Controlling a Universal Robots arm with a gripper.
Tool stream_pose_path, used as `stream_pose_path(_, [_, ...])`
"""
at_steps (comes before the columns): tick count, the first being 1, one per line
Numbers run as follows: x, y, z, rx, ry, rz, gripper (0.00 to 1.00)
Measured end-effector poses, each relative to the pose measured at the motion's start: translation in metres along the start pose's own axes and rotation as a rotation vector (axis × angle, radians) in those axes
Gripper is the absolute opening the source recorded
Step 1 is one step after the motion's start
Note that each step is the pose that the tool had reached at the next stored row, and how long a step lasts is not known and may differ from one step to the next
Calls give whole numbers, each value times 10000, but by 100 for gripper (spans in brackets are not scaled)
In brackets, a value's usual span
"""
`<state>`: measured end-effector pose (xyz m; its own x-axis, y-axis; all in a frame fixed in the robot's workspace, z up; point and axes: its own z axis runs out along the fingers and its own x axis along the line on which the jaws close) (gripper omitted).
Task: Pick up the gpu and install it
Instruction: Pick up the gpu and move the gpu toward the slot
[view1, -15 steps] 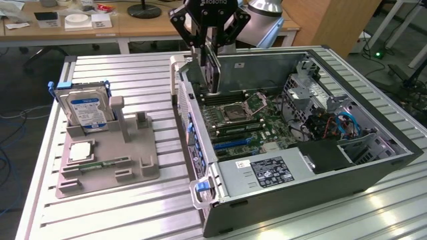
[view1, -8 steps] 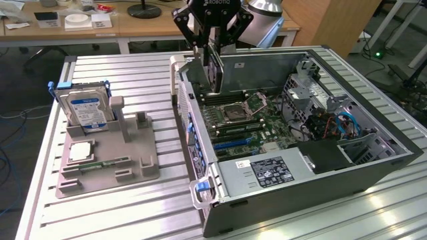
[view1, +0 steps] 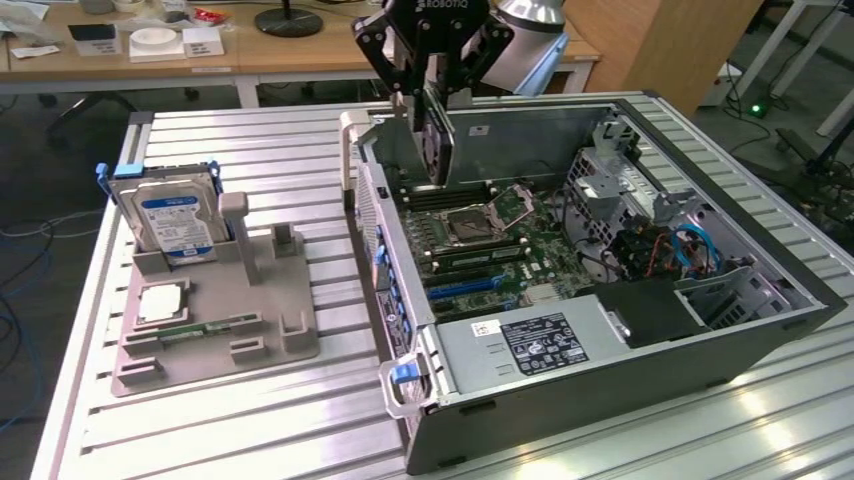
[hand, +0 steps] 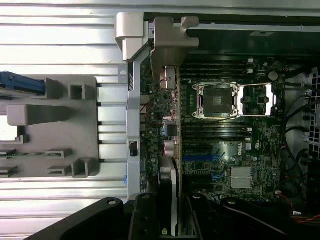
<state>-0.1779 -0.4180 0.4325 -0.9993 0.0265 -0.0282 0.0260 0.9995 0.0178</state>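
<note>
One graphics card (view1: 439, 150) in play, and your jaws are clamped on its top edge, a finger (hand: 145, 217) on each face. The card hangs upright on its long edge above the open top of the computer case (view1: 627, 390), close to the case wall on the exterior view's left.

Its lower edge is over the motherboard (view1: 534, 245), just beside the open processor socket (view1: 501, 208) and the black memory slots (view1: 467, 257). That edge doesn't touch the board.

In the wrist view you're looking straight down the card's thin edge. The silver bracket (hand: 172, 37) is at the far end, right by the case's rear wall. The blue expansion slots (view1: 467, 285) lie on the board between the socket and the power supply (view1: 534, 345) with its black label. Seen from the wrist, their ends sit just beside the card.

Outside the case:
- A grey parts tray (view1: 200, 362) sits on the slotted metal surface (view1: 240, 430), on the exterior view's left of the case and well apart from the card.
- A hard drive (view1: 167, 222) with a blue-white label stands upright in the tray's back holder.
- A memory stick (view1: 214, 327) stands on its long edge in a groove nearer the front.
- A pale square chip (view1: 158, 303) lies between the two.

Blue cables (view1: 694, 250) are bunched in the case on the exterior view's right. A wooden desk (view1: 267, 58) with small boxes stands behind the surface.
</note>
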Motion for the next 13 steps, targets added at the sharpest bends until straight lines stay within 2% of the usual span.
stream_pose_path(13, [-100,3,3,0,1,-1,27])
